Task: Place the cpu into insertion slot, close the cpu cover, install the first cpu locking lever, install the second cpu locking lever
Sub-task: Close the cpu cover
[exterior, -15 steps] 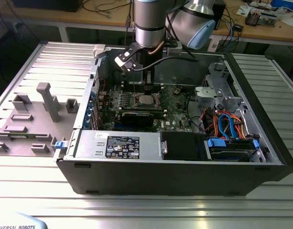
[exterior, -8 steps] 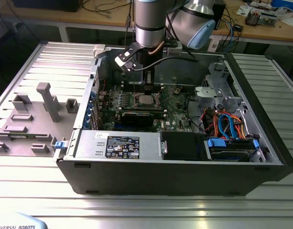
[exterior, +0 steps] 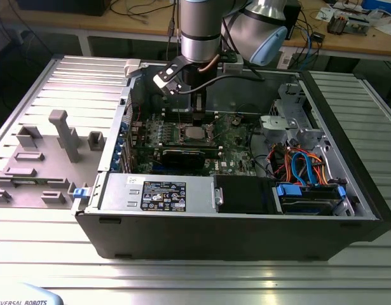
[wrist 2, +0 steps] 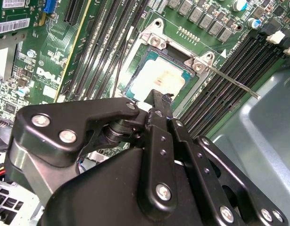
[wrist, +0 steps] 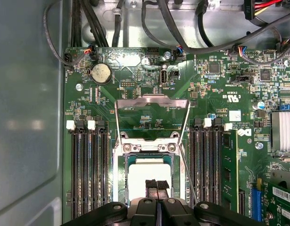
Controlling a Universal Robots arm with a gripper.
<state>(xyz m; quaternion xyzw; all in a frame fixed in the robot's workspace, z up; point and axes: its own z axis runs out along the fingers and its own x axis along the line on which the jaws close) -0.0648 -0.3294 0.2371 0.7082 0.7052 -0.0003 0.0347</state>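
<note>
One cpu (wrist: 139,178) sat in the insertion slot (wrist: 120,169). One cpu cover (wrist: 152,99) stood swung open. Hand (wrist: 157,184) closed, gripping nothing, tips over the cpu. Exterior view: one graphics card (exterior: 182,157) at 6 o'clock from the slot.

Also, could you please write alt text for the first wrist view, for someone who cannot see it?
The gripper, fingers shut together, hangs over a silvery cpu seated in its socket on a green motherboard. The metal cpu cover is flipped open beyond the socket, with black memory slots on either side.
</note>
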